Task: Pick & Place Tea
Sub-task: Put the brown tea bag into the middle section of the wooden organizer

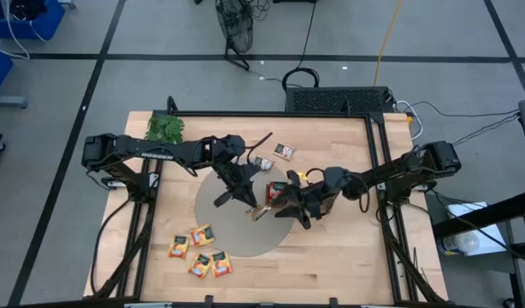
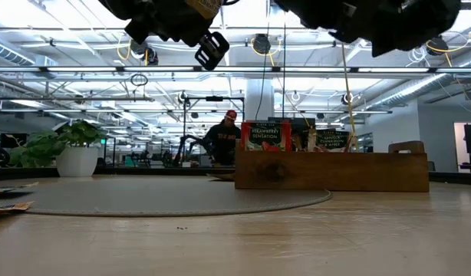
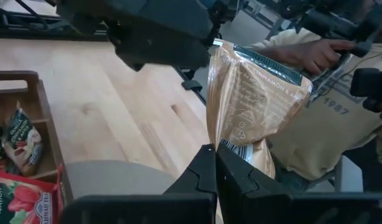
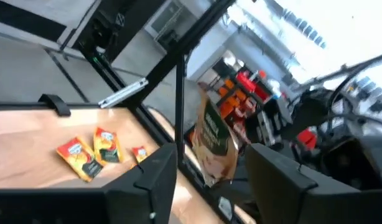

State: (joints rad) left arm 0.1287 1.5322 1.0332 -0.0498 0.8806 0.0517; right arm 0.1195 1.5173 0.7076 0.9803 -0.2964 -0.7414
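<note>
From above I cannot make out the middle of the surface [image 1: 331, 257] well; both arms cross over the round grey mat [image 1: 237, 235] and cover most of the wooden tray [image 1: 261, 211]; in the level view the arms are cut off at the top edge.

The left pincer [image 3: 214, 163] is clenched on the bottom edge of a tan tea sachet [image 3: 250, 102], held upright in the air; the right pincer [image 4: 211, 163] stands released, and I see the same sachet just beyond its fingers.

The tray holds a red sachet [image 2: 265, 136] and a darker one [image 2: 329, 139] standing upright in its compartments; loose orange sachets [image 1: 200, 252] lie on the wood near the mat's edge.
</note>
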